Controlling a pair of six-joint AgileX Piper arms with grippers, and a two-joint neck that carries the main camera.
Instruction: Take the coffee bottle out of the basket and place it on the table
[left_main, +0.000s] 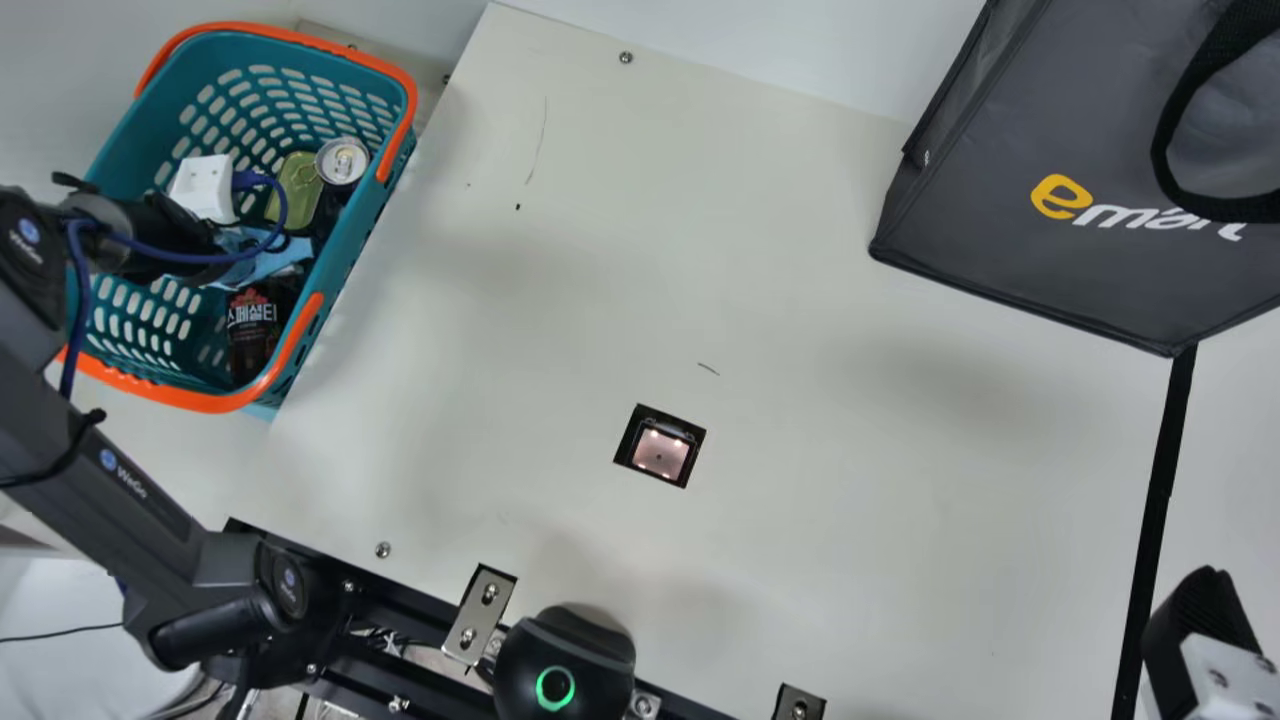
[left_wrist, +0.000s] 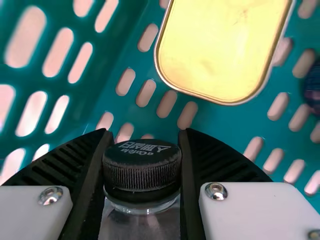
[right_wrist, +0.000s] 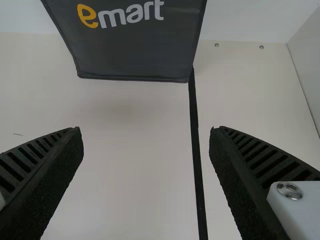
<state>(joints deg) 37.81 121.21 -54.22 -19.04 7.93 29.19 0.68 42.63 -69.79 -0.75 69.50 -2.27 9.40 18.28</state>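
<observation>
- Left gripper inside basket; 2 fingers pinch coffee bottle around cap.
- Bottle is within basket.
- Right gripper above counter, 2 fingers spread.

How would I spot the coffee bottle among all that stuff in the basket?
Start with the blue-green basket with orange trim, upper left in the main view. Inside, the left tool grips the coffee bottle. Its round, black, ribbed cap sets it apart from the flat golden tin nearby.
</observation>
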